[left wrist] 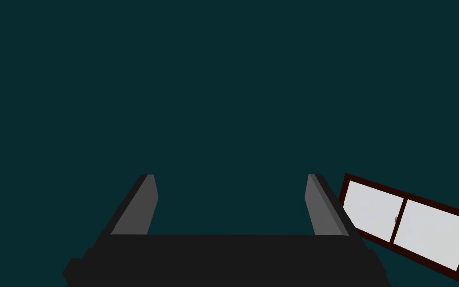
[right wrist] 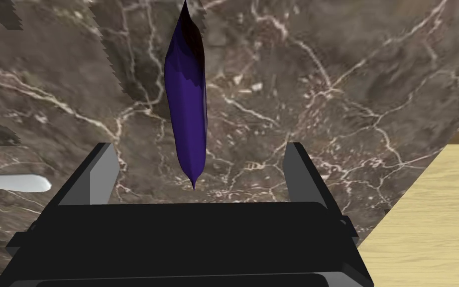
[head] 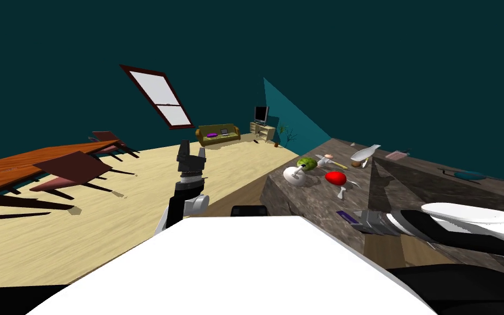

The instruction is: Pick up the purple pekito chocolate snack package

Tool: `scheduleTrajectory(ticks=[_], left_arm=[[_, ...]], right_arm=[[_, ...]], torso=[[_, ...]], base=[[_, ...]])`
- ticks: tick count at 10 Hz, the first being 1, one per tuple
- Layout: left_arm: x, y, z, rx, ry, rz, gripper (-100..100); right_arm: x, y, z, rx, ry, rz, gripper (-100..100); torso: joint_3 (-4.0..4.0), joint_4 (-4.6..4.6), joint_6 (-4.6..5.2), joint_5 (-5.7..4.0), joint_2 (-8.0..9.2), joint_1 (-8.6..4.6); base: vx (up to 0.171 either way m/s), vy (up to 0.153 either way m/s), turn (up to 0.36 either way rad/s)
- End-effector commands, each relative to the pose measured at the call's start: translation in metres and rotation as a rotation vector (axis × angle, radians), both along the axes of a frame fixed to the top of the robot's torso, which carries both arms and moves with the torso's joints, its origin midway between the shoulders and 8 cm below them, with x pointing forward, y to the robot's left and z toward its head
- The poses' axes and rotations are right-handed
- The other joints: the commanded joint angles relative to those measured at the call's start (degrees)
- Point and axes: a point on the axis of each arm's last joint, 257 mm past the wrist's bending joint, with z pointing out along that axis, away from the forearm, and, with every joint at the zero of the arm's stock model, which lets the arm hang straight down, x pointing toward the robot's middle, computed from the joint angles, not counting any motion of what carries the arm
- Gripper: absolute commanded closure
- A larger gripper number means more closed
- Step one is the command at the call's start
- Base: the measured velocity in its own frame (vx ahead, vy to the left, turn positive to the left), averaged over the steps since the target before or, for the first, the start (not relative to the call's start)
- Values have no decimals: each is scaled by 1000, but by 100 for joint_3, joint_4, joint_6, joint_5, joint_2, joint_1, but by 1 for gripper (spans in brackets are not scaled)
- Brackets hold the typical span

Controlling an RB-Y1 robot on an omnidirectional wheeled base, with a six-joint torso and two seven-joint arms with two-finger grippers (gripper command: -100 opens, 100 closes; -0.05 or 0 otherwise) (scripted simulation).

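The purple snack package [right wrist: 187, 99] lies flat on the brown marble counter [right wrist: 323, 74], a long thin pouch whose near tip reaches between my right gripper's [right wrist: 196, 164] open fingers without touching either one. In the head view the package [head: 347, 216] sits near the counter's front corner, just ahead of my right gripper [head: 361, 217]. My left gripper [head: 191, 157] is raised over the floor to my left, away from the counter; its fingers [left wrist: 141, 207] stand open with nothing between them.
Farther along the counter [head: 322, 202] lie a red object [head: 335, 178], a white item [head: 294, 175], a green one [head: 306, 163] and other small things. A wooden table [head: 21, 164] with chairs [head: 70, 172] stands left. A sofa [head: 217, 134] is far back.
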Motion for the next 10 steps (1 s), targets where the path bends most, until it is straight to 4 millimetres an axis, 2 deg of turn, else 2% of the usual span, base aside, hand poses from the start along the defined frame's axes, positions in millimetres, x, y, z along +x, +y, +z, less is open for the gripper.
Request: scheduleTrajectory(ticks=[1, 2, 3, 6, 7, 8, 10], left_arm=[[0, 0, 0, 0, 0, 0, 0], [0, 0, 0, 0, 0, 0, 0], [0, 0, 0, 0, 0, 0, 0], [0, 0, 0, 0, 0, 0, 0], [0, 0, 0, 0, 0, 0, 0], [0, 0, 0, 0, 0, 0, 0], [0, 0, 0, 0, 0, 0, 0]], right_arm=[[0, 0, 0, 0, 0, 0, -100], [-2, -1, 1, -3, 4, 1, 0], [-11, -1, -10, -2, 6, -12, -100], [-25, -1, -25, -2, 10, -30, -100], [-22, 0, -23, -2, 8, -27, -100], [-22, 0, -23, -3, 8, -27, 100], [-22, -1, -23, -4, 7, -28, 100]], torso=[[0, 0, 0, 0, 0, 0], [0, 0, 0, -2, -1, 2], [-1, 0, 0, -1, -3, 4], [-5, -2, 0, -2, -9, 1], [-5, -2, -1, -2, -8, 0], [-3, -1, 0, -1, -5, 3], [-2, -1, 1, -3, -2, 7]], base=[[-6, -6, 18], [0, 0, 0], [13, -2, 98], [15, -6, 74], [0, -2, 10], [0, 0, 0], [0, 0, 0]])
